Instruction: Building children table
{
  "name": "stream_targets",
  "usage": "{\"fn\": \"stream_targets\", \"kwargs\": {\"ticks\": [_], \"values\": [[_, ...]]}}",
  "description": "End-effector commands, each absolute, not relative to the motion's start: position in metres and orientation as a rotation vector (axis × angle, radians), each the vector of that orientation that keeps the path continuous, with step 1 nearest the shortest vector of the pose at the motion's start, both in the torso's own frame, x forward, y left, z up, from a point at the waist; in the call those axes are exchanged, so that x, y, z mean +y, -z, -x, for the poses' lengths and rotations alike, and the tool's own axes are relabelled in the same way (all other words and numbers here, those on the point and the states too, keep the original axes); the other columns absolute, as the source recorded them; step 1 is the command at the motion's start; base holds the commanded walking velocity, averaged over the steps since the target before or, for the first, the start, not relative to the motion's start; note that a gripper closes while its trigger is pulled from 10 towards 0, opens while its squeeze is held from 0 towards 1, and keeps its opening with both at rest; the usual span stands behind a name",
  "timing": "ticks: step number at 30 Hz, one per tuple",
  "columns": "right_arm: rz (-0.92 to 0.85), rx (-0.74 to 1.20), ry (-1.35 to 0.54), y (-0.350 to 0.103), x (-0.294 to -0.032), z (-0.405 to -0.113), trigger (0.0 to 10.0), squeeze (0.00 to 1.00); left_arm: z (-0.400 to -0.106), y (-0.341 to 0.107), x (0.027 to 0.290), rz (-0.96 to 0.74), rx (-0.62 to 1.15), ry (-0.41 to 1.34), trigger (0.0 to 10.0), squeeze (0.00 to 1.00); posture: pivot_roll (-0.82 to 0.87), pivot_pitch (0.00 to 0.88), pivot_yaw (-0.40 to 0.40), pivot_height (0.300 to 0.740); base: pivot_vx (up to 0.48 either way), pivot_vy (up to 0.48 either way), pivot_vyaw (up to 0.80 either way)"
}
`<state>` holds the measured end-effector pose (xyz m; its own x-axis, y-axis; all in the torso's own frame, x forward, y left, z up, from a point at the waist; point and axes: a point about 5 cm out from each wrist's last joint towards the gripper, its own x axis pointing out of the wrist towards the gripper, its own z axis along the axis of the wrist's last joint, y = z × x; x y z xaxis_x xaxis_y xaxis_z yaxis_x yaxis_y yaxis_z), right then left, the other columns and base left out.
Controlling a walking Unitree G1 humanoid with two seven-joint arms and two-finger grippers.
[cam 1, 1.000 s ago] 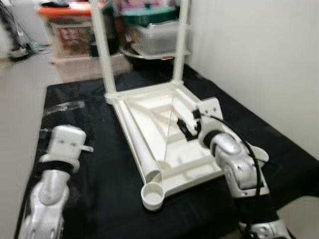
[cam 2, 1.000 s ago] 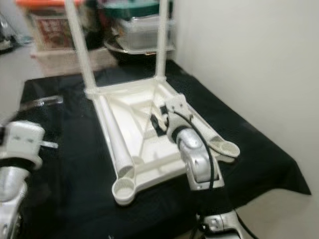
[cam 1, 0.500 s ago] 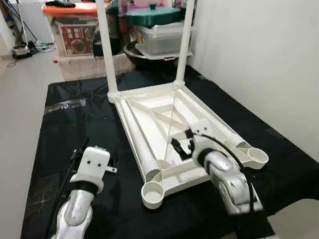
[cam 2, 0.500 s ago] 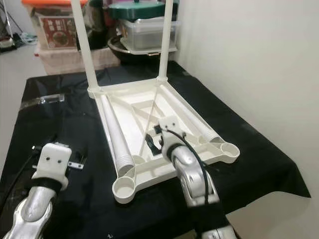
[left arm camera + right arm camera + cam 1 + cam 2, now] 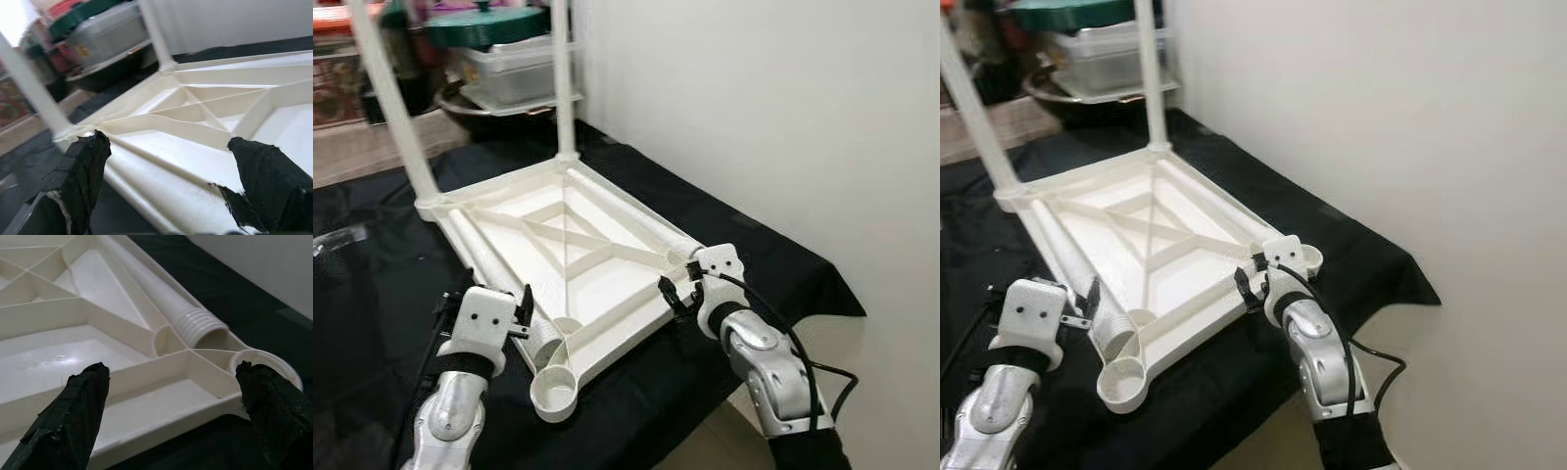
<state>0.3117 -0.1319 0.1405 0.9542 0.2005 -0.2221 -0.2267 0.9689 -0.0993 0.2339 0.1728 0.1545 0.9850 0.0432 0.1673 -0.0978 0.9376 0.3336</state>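
Looking down from the head camera, I see the white tabletop (image 5: 570, 262) lying upside down on a black cloth (image 5: 724, 235). Two legs are screwed in upright at its far corners, left one (image 5: 391, 108) and right one (image 5: 564, 78), both cut off by the frame's top. Two loose legs lie in the underside: one (image 5: 499, 284) along the left rim, one (image 5: 646, 230) along the right, its end hidden behind my right wrist. One empty corner socket (image 5: 554, 394) sits nearest me. Bins (image 5: 504, 54) behind are blurred. Left gripper (image 5: 525, 311): fingers wide apart, holding nothing, just beside the left loose leg. Right gripper (image 5: 672, 294): fingers (image 5: 83, 406) spread wide, empty, at the tabletop's near-right edge.
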Motion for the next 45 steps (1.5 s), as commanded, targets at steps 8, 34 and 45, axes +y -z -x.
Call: {"fn": "stream_targets", "kwargs": {"ticks": [8, 34, 45], "values": [[0.102, 0.179, -0.222, -0.144, -0.125, -0.314, 10.0, 0.0, -0.232, -0.16, 0.168, -0.316, -0.201, -0.038, 10.0, 0.0, 0.02, 0.0, -0.034, 0.74, 0.0, 0.0, -0.8], [0.107, 0.138, -0.196, -0.151, -0.127, -0.327, 10.0, 0.0, -0.236, -0.162, 0.157, -0.303, -0.231, 0.029, 10.0, 0.0, 0.01, 0.0, -0.043, 0.74, 0.0, -0.295, -0.03], [0.074, 0.119, -0.209, -0.155, -0.127, -0.327, 10.0, 0.0, -0.232, -0.164, 0.153, -0.209, -0.239, 0.056, 10.0, 0.0, 0.01, 0.0, -0.041, 0.74, -0.198, -0.044, -0.48]]}}
